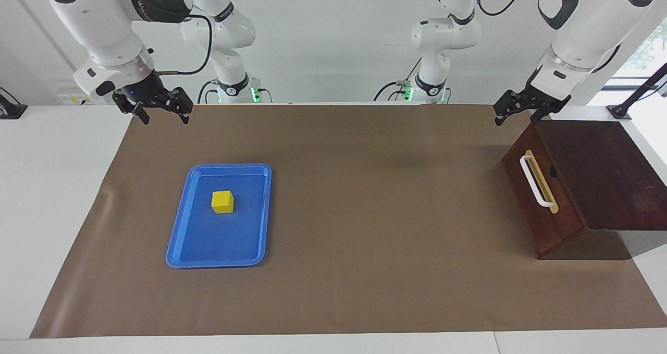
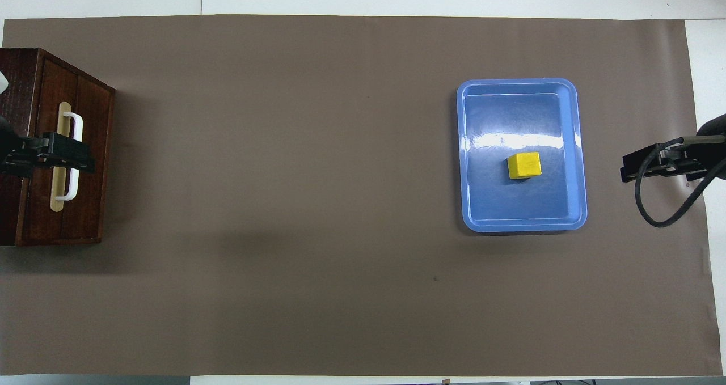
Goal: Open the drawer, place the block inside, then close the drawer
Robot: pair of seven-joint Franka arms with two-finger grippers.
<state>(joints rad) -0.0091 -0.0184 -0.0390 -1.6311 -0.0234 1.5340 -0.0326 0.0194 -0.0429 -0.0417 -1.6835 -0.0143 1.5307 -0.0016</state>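
Drawer (image 1: 542,187) found closed, below spread left gripper (image 1: 521,115) | yellow block (image 1: 223,202) seen in blue tray (image 1: 177,244), apart from spread right gripper (image 1: 162,110) | all steps outstanding

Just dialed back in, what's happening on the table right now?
Nothing is being handled yet. The small yellow cube sits in the flat blue plastic tray toward the right arm's end. The dark reddish-brown wooden drawer with its white bar handle is closed, at the left arm's end. The left gripper hangs open above the drawer box; the right gripper waits open, raised.
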